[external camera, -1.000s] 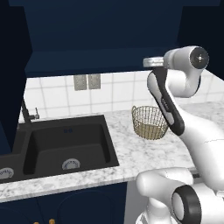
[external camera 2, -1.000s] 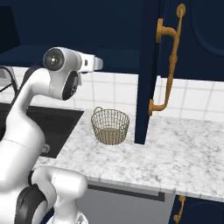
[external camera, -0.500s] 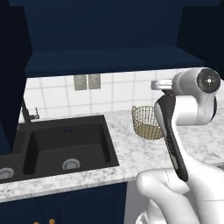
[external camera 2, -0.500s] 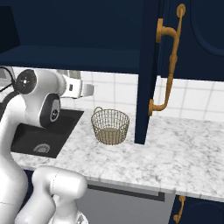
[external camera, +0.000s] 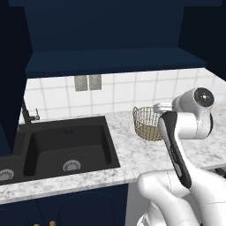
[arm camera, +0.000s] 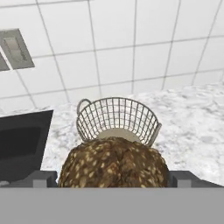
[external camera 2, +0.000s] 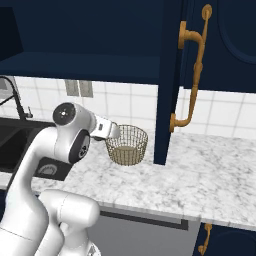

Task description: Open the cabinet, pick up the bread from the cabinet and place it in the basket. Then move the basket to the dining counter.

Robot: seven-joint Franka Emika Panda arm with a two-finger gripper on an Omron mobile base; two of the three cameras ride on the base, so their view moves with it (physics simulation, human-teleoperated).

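Observation:
A brown seeded bread [arm camera: 113, 162] sits between the fingertips [arm camera: 43, 178] of my gripper [arm camera: 113, 180], which is shut on it. Just beyond the bread stands the tan wire-mesh basket [arm camera: 117, 117], upright on the marble counter with nothing inside. From the base views my hand [external camera: 161, 107] [external camera 2: 106, 131] hovers beside the rim of the basket [external camera: 148, 123] [external camera 2: 127, 144], on the side nearest me. The navy wall cabinet [external camera: 110, 39] above is open; its door [external camera 2: 167, 75] with a brass handle [external camera 2: 194, 75] swings out over the counter. The dining counter is out of view.
A black sink [external camera: 66, 145] with a dark faucet [external camera: 26, 112] lies left of the basket in the speckled marble counter [external camera: 132, 159]. Two outlet plates [external camera: 88, 82] sit on the white tile wall. The open door's edge [external camera 2: 161, 150] hangs close to the basket's right.
The arm has come down from cabinet height, bringing the hand with the bread low beside the basket's rim. The basket has stayed in place.

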